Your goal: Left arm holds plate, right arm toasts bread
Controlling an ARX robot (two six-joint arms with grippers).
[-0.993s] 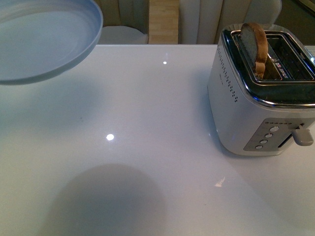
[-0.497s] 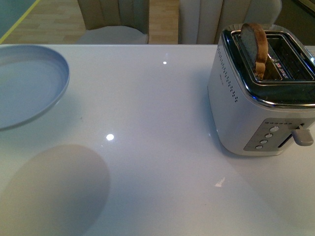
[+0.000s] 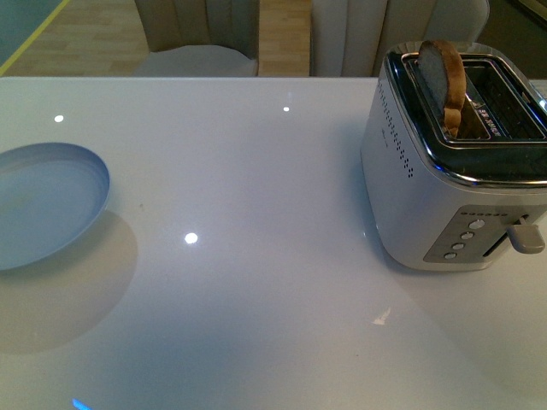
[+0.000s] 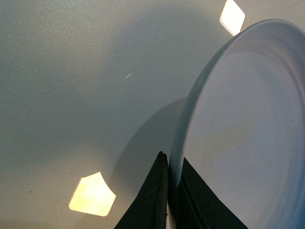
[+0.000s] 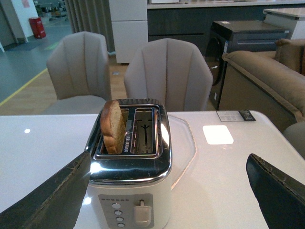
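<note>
Plate (image 3: 47, 205) now lower and further left than 1 s ago, close above the table (image 3: 256, 282), shadow just beneath. Left gripper (image 4: 170, 200) clamped on its rim. Bread (image 3: 444, 81) upright, half out of 1 slot of the toaster (image 3: 453, 171). Right gripper (image 5: 171, 191) spread wide, empty, hanging back from the toaster. Probably near the end: plate going down, slice not yet collected.

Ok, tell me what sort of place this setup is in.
Probably a furniture showroom or open-plan office lounge, not a home kitchen: upholstered chairs, a sofa and a long counter stand behind the white table with the toaster.
</note>
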